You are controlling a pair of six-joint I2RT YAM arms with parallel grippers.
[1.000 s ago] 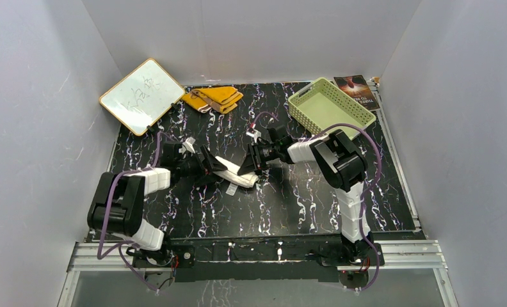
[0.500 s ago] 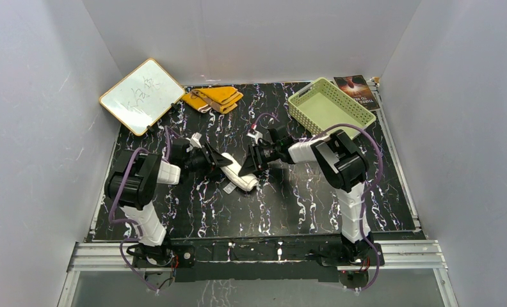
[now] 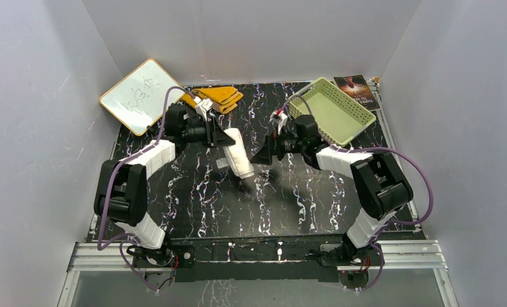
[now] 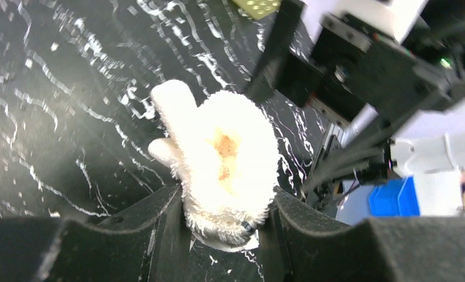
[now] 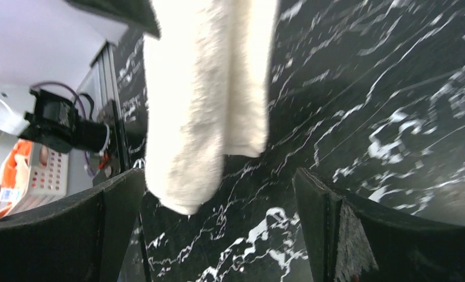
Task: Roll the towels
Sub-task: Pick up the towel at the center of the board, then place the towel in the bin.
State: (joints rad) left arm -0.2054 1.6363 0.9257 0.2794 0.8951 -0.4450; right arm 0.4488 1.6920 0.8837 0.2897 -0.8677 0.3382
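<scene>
Your left fingers (image 3: pixel 219 136) clamp one end of the rolled cream towel (image 3: pixel 238 160), which slants down toward the centre of the desk (image 3: pixel 302 198); your right fingers (image 3: pixel 265 153) stand wide at its 3 o'clock, apart from it. The mustard towel (image 3: pixel 216 97) lies folded at the desk's 11 o'clock edge.
</scene>
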